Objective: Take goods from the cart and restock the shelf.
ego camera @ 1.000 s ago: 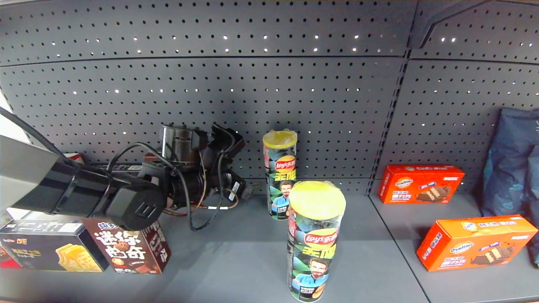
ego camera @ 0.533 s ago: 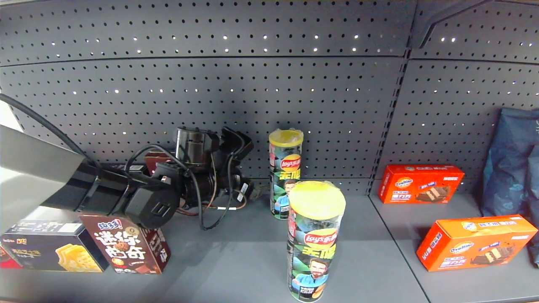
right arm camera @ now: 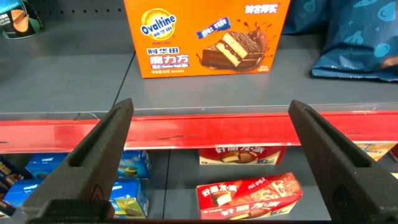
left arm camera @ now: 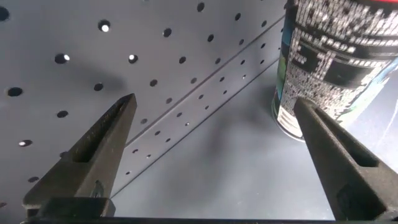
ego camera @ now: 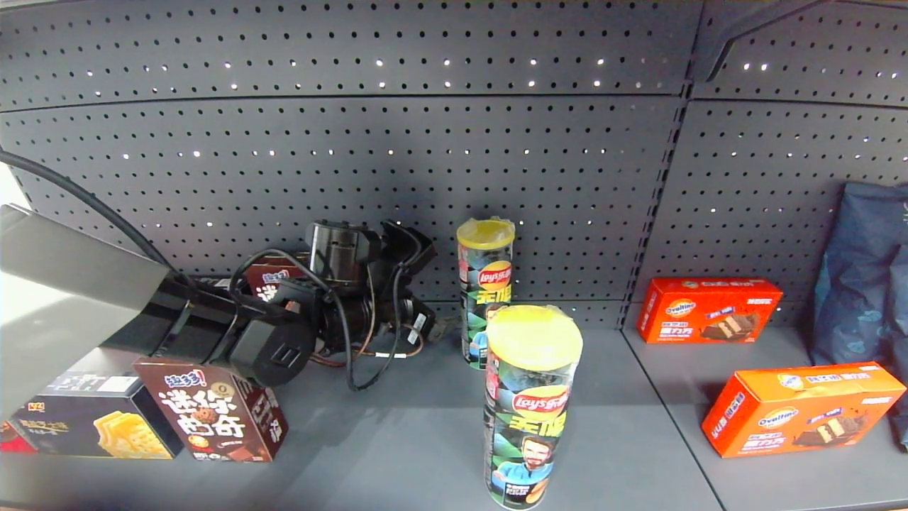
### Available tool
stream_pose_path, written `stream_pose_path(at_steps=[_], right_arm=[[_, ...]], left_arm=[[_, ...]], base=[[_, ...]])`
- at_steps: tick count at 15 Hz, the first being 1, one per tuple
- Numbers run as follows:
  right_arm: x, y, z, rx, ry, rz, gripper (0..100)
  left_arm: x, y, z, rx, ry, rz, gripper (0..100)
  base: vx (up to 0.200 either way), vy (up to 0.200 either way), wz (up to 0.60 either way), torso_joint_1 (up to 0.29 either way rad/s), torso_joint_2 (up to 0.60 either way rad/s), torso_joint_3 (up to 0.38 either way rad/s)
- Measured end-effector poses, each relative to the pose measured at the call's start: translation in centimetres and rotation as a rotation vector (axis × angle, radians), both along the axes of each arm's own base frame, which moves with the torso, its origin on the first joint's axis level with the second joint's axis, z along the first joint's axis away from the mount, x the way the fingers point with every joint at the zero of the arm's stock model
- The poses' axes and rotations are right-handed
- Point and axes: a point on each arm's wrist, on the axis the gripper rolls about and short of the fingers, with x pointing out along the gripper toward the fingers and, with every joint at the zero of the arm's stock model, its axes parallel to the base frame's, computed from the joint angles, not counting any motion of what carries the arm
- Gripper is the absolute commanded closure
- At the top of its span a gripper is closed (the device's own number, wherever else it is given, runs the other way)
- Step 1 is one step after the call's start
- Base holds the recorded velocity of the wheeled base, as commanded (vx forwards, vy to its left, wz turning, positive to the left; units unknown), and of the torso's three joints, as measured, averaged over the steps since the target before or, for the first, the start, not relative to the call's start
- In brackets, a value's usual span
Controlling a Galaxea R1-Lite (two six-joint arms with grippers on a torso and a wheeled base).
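Two tall chip cans with yellow lids stand on the grey shelf (ego camera: 397, 440): one at the back (ego camera: 486, 291), one nearer the front (ego camera: 532, 404). My left arm lies along the shelf's back, with its gripper (ego camera: 420, 321) just left of the rear can. In the left wrist view that gripper (left arm camera: 212, 102) is open with nothing between its fingers. The rear can (left arm camera: 336, 56) stands just beyond one fingertip (left arm camera: 311, 124). My right gripper (right arm camera: 210, 106) is open and empty in front of the shelf's red edge strip (right arm camera: 211, 130), facing an orange box (right arm camera: 205, 37).
A brown cookie box (ego camera: 213, 419) and a black box (ego camera: 92, 415) sit front left, another brown box (ego camera: 269, 278) behind the arm. Two orange boxes (ego camera: 709, 309) (ego camera: 801, 408) and blue bags (ego camera: 865, 284) fill the right bay. The pegboard wall (ego camera: 454, 156) closes the back.
My left arm has slid to the right along the shelf's back. The rear chip can has shifted slightly right with it. The front can has not moved.
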Motion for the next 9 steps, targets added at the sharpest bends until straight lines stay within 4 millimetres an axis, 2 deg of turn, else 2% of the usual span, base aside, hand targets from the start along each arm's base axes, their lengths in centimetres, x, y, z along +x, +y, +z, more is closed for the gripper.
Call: stream_pose_path(at_steps=[9], right_arm=[[0.00, 0.00, 0.01, 0.000, -0.001, 0.001, 0]], left_arm=[[-0.64, -0.11, -0.78, 0.010, 0.030, 0.017, 0]], base=[[0.000, 0.000, 0.00, 0.000, 0.00, 0.000]])
